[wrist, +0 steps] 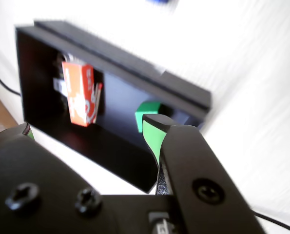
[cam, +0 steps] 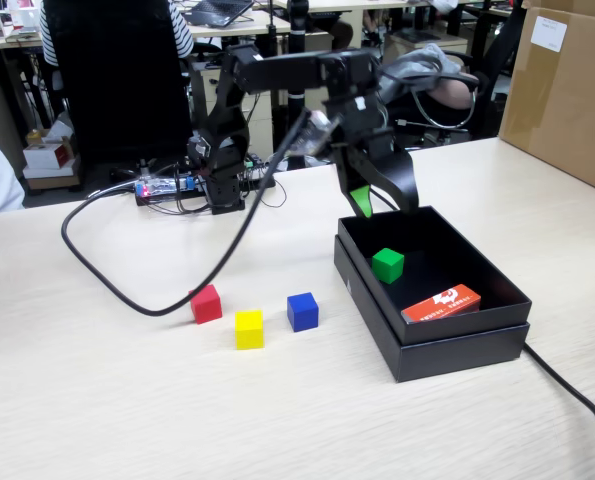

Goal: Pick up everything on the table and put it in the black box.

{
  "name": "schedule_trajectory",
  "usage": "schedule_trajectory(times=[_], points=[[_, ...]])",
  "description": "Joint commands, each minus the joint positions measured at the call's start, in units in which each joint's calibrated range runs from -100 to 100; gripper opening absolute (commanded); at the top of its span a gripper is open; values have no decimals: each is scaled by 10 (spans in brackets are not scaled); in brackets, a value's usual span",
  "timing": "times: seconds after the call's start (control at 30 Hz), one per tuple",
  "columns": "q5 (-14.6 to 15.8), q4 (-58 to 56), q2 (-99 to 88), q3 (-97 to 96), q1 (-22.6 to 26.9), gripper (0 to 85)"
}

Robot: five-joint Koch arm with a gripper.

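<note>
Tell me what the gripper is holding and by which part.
Nothing. The black gripper hangs open and empty over the matte black cardboard box; the small green cube lies inside.

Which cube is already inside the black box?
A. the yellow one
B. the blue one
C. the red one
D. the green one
D: the green cube lies inside the black box, while the red cube, yellow cube and blue cube sit on the table.
</note>
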Motion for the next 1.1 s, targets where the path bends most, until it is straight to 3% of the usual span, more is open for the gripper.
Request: schedule_trajectory(times=[0.0,0.27,0.57,1.07], points=[[-21,1,-142,-29,-28,459],[-38,39,-349,-279,-106,500],[-56,150,-424,-494,-166,503],[-100,165,-80,-318,-214,509]])
